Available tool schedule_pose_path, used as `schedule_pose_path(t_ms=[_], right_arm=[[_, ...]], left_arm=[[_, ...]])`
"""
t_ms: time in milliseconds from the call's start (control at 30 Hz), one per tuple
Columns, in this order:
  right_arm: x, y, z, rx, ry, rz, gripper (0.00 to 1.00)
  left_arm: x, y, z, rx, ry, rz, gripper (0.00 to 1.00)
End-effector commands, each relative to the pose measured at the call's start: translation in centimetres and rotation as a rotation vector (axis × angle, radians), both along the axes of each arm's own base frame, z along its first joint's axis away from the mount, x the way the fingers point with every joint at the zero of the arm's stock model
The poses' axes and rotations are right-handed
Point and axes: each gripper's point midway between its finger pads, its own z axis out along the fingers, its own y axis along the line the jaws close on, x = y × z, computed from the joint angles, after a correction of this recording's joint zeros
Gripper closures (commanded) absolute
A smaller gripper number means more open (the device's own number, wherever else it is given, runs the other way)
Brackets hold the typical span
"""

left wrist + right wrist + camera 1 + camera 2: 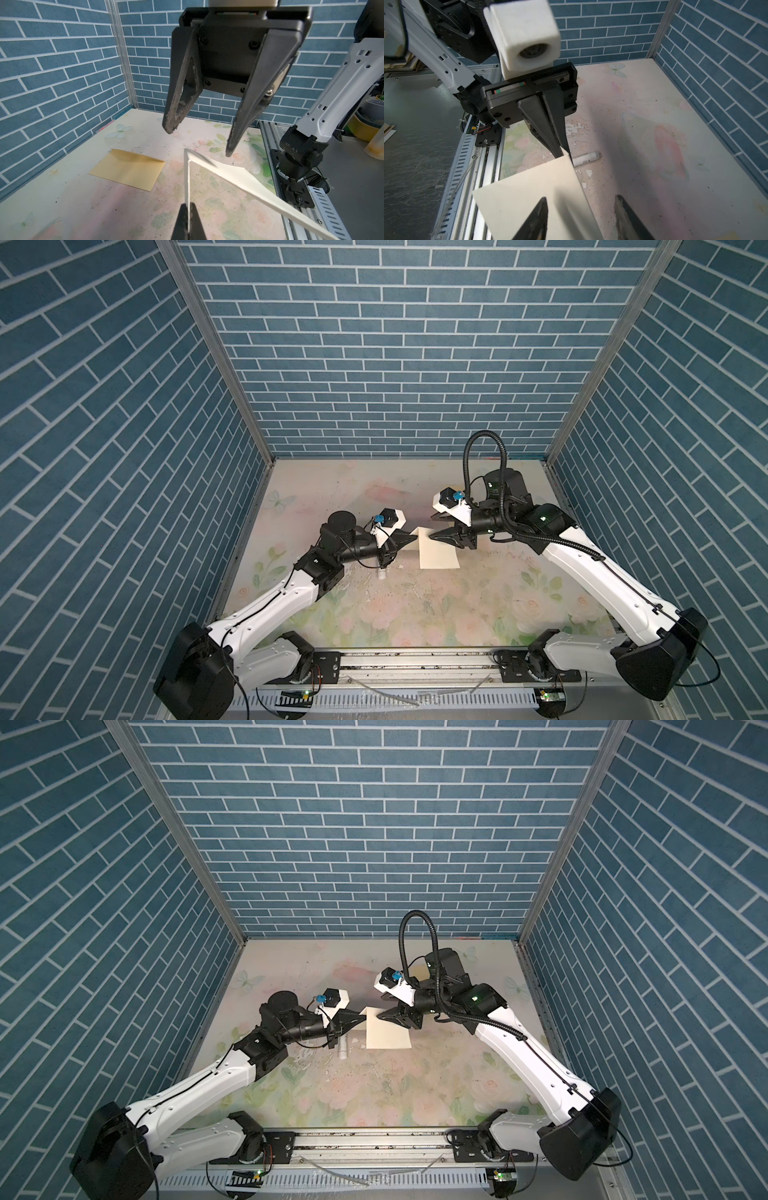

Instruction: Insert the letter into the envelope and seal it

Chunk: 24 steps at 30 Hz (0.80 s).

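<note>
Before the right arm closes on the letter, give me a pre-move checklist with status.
1. Left end effector shut on a corner of the letter: ok.
2. Right end effector open, with the letter's back edge between its fingers: ok.
3. Letter folded flat for insertion: not ok, it stands open in a V along one crease.
4. Envelope flat on the table, apart from the letter: ok.
5. Envelope flap open: cannot tell.
6. White tube clear of the letter: ok.
</note>
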Motion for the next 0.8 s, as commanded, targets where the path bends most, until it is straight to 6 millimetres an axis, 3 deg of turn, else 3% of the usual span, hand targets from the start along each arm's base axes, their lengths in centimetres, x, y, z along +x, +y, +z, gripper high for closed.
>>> schedule_pose_path(t_ms=[0,267,767], right_arm=[[-0.42,0.71,1.7,0.038,-0.021,0.061,0.51],[-0.61,1.16,1.16,0.042,0.018,0.09,0.67],[-1.0,1.36,1.16,0.056,0.032,0.108,0.86]], left_arm=[[-0.67,-0.01,0.67,-0.025,-0.012,-0.027,1.0],[-0.66,0.08,0.91,-0.022,-0.021,-0.022,1.0],[-0.49,-0.32,1.19,-0.026,-0.013,-0.039,1.0]])
